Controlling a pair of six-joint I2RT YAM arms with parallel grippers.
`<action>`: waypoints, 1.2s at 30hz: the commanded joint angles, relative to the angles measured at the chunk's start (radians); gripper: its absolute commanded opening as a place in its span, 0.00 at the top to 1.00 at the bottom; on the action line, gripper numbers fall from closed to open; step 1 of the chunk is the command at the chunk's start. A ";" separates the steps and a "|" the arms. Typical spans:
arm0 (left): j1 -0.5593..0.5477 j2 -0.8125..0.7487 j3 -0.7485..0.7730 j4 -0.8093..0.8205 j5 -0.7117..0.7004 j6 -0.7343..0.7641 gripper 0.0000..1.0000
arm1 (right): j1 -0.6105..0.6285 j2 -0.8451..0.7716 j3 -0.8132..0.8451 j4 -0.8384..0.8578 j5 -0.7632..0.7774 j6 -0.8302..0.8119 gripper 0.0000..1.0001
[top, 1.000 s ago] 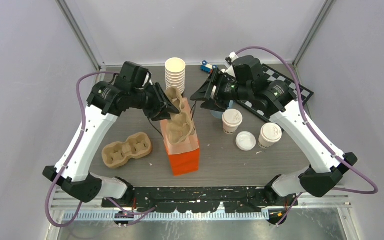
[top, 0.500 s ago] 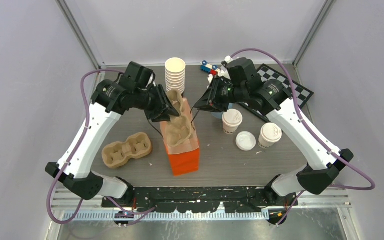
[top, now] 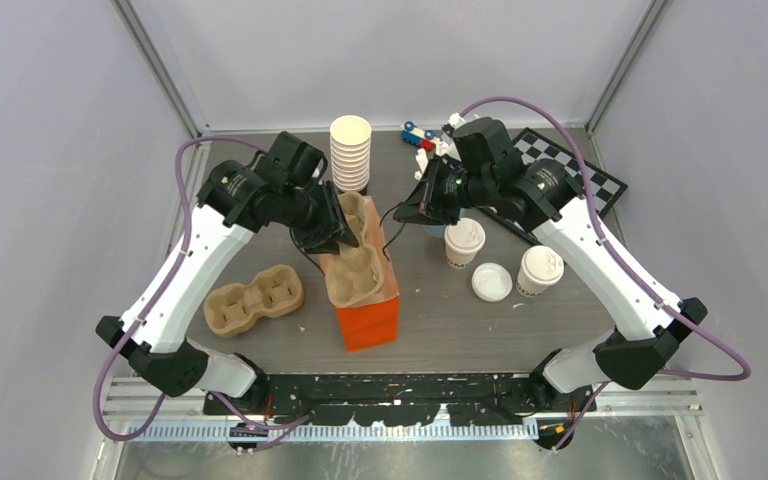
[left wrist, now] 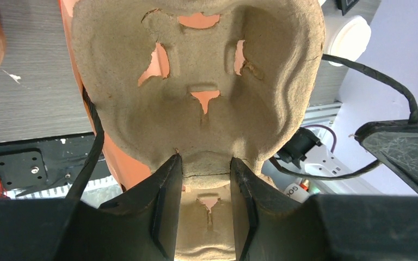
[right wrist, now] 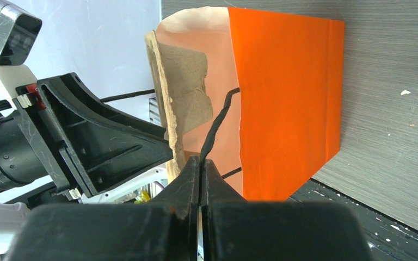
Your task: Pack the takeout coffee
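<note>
nearest, the orange bag [top: 368,322] stands open because my right pincer [right wrist: 201,163] is clenched on its black handle cord [right wrist: 218,124], tugging the mouth wide, while my left pincer [left wrist: 205,163] grasps the pulp carrier [left wrist: 207,70], tipped lengthwise into it, i think. beyond, right of the bag, the nearer coffee cup [top: 540,268] and the farther coffee cup [top: 465,240] stand on the table [top: 440,320], axes upright, lids skyward.
</note>
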State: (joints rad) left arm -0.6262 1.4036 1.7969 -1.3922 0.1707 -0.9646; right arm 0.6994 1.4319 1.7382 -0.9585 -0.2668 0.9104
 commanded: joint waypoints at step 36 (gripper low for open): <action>-0.016 -0.049 -0.111 0.233 -0.080 -0.058 0.82 | 0.005 -0.054 0.013 -0.034 0.067 -0.092 1.00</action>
State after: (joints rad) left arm -0.6395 1.3930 1.6989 -1.1904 0.0967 -1.0176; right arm 0.6994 1.4136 1.7130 -1.0027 -0.2131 0.8352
